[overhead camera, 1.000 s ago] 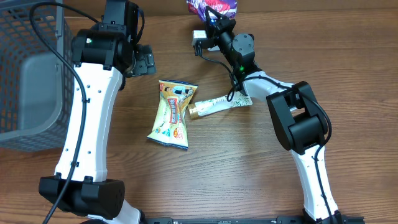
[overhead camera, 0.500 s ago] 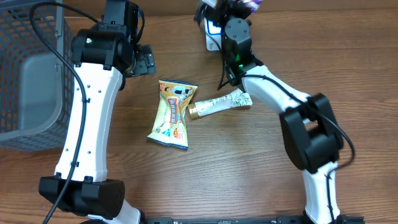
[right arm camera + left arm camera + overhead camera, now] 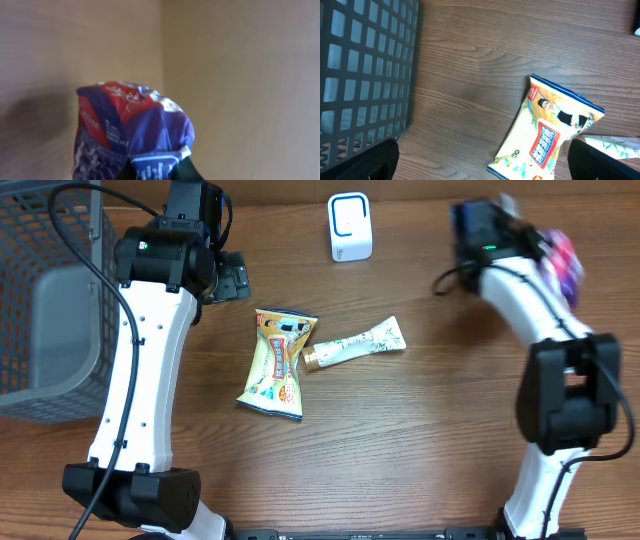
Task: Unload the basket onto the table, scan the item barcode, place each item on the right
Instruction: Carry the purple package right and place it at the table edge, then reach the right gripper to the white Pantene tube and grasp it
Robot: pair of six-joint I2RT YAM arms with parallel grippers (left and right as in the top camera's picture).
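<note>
Purple snack packet (image 3: 565,265) sits upper right in overhead, blurred, clenched in right gripper (image 3: 156,172), well right of white scanner (image 3: 350,227). Left gripper (image 3: 233,278) released wide, holding nothing, upper left of yellow bag (image 3: 277,363) and tube (image 3: 355,345).

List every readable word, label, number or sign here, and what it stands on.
Nothing reads legibly.
The yellow snack packet: coloured lettering, too small.
The tube: print too small.
The purple packet: white lettering, blurred.
The scanner: a blue rounded-square sign, no words.
</note>
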